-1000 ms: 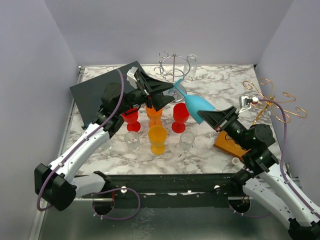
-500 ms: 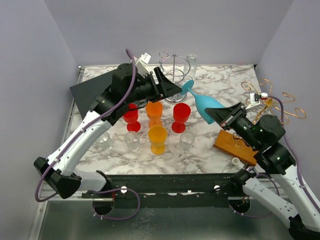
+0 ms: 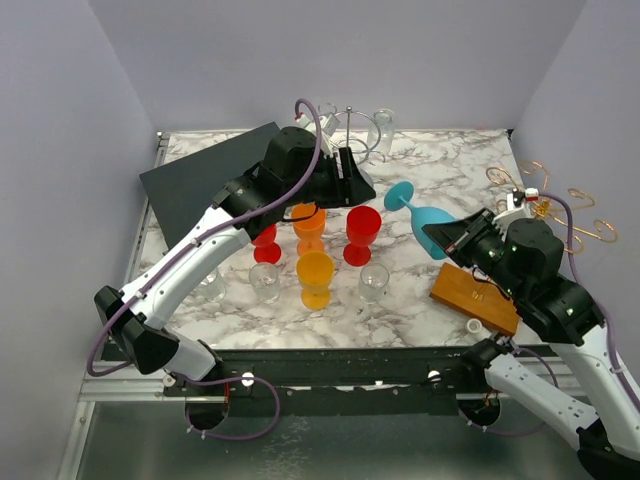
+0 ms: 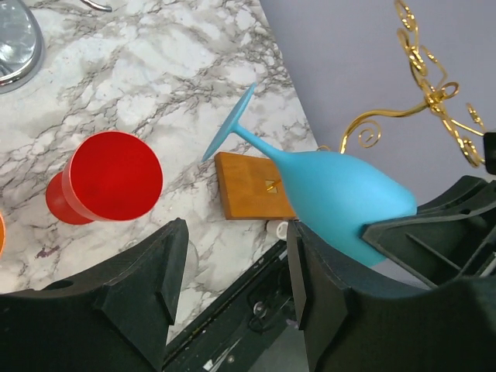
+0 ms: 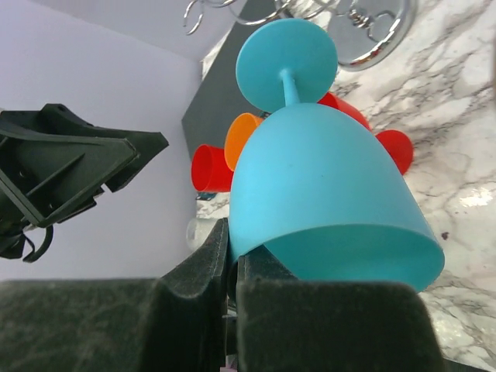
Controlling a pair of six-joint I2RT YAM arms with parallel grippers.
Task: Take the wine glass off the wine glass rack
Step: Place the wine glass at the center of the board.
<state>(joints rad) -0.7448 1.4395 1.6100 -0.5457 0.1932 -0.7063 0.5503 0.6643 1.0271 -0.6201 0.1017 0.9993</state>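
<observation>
My right gripper is shut on the rim of a blue wine glass, one finger inside the bowl and one outside. The glass is held in the air on its side, foot pointing towards the table's middle. It fills the right wrist view, above that gripper. The gold wire wine glass rack stands at the right on a wooden base. My left gripper hovers left of the glass, open and holding nothing. Its wrist view shows its gripper, the glass and the rack.
A silver wire rack holding a clear glass stands at the back centre. Red goblets, orange goblets and small clear glasses cluster mid-table. A black mat lies at the back left.
The right gripper has carried the blue glass to the right and nearer to me. The left gripper has sunk and swung right, and its jaws have narrowed somewhat.
</observation>
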